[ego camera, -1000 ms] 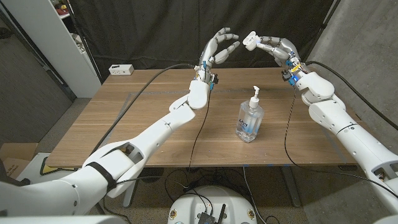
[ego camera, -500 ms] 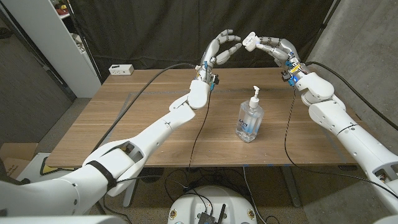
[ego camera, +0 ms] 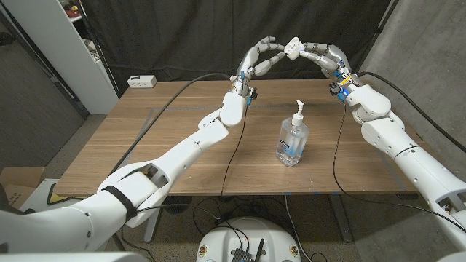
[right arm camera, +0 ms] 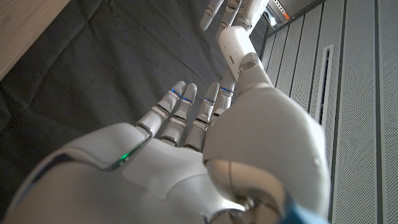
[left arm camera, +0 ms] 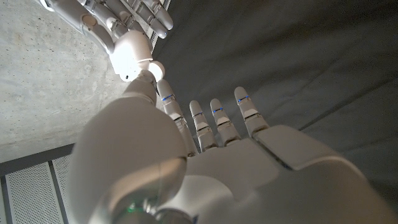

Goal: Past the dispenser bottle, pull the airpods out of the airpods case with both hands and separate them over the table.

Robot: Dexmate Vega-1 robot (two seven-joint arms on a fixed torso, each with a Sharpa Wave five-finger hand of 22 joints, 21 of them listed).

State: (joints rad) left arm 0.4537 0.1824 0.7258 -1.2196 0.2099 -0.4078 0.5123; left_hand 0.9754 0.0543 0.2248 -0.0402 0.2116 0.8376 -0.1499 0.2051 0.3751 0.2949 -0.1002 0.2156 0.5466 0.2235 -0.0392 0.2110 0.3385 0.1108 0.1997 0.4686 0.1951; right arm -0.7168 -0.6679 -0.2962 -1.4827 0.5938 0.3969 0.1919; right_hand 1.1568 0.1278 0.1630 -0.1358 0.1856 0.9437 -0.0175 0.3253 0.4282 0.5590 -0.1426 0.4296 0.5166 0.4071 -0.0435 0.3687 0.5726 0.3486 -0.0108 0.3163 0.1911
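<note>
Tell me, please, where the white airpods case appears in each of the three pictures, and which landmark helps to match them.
Head view: the airpods case is raised past the dispenser bottle, in the right hand, the left hand reaching it.
Left wrist view: case beyond the left hand's fingers.
Right wrist view: case beyond the right hand's fingers.
Shared landmark: the dark curtain.

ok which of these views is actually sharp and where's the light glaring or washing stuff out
Head view: sharp and evenly lit, soft sheen on the dispenser bottle. Left wrist view: left hand close and soft-edged, the airpods case washed nearly featureless white. Right wrist view: right hand bright, its near part blurred.
</note>
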